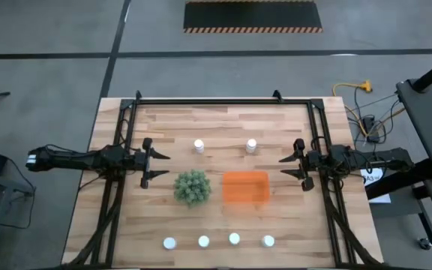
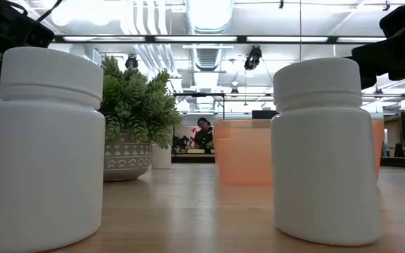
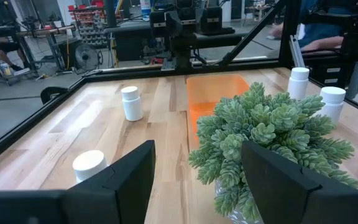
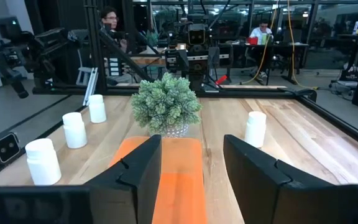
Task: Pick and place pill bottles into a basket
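Two small white cylindrical pill bottles with round white caps (image 2: 44, 147) (image 2: 325, 151) loom closest in the low view, standing upright on the pale wooden slatted table (image 1: 216, 217); from above they are the middle two of the row along the table's near edge. Largest on the table is the rectangular bright orange plastic basket (image 1: 245, 187), near the middle with nothing inside it, and just beside it stands the round green spiky plant in a patterned grey pot (image 1: 192, 187). Four more white bottles (image 1: 170, 243) (image 1: 204, 241) (image 1: 234, 238) (image 1: 268, 241) stand two at the ends of the near row and two at the far side, apart from the basket. At the left edge the left gripper (image 1: 158, 163) hovers with fingers spread and empty, pointing toward the plant. At the right edge the right gripper (image 1: 289, 166) hovers likewise, fingers parted, holding nothing, facing the basket.
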You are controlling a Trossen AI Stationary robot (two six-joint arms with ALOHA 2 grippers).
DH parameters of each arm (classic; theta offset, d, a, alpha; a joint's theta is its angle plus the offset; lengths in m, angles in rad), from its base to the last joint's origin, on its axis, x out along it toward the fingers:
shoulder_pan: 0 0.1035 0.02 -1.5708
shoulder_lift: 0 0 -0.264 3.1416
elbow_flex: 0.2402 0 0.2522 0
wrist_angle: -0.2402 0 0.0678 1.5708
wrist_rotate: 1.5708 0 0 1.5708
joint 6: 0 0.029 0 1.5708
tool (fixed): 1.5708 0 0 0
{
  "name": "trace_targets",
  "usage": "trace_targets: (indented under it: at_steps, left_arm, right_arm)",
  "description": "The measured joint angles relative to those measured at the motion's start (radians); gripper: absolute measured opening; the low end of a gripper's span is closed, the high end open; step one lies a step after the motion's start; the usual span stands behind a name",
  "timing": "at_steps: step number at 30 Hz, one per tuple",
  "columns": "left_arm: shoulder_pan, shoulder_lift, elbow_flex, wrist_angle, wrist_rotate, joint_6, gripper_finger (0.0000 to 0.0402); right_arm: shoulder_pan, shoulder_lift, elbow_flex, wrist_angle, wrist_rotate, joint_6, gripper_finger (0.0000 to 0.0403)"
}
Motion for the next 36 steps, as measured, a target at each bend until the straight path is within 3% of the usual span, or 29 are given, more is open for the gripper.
trace_targets:
  at_steps: [36]
  left_arm:
    - [0.0,0.0,0.0,0.0,0.0,0.0,0.0221]
  right_arm:
    - [0.0,0.0,0.0,0.0,0.0,-0.002,0.0162]
